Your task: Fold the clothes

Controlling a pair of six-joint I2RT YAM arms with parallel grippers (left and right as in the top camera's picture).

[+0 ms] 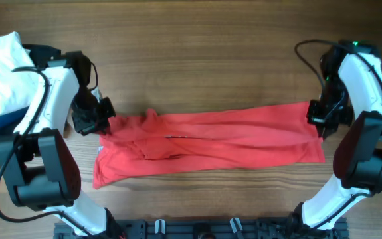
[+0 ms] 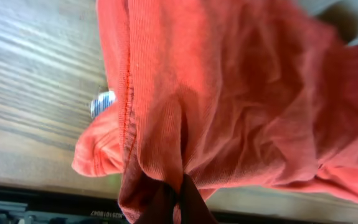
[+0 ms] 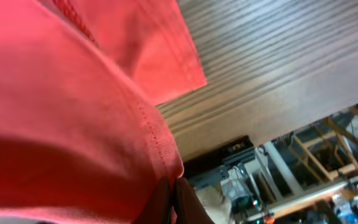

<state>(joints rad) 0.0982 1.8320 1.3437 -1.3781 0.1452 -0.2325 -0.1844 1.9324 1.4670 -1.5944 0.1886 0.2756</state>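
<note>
A red garment (image 1: 204, 139) lies stretched left to right across the middle of the wooden table. My left gripper (image 1: 105, 119) is shut on its left end, and the left wrist view shows the red cloth (image 2: 228, 93) bunched and pinched between the fingers (image 2: 180, 199). My right gripper (image 1: 315, 114) is shut on the garment's right end; the right wrist view shows its hemmed edge (image 3: 73, 124) clamped between the fingers (image 3: 172, 202). The cloth hangs a little taut between the two grippers, with the lower edge resting on the table.
A pile of white and blue clothes (image 1: 1, 73) lies at the far left of the table. A black rail (image 1: 197, 229) runs along the front edge. A small silver tag or button (image 2: 102, 102) shows beside the cloth in the left wrist view.
</note>
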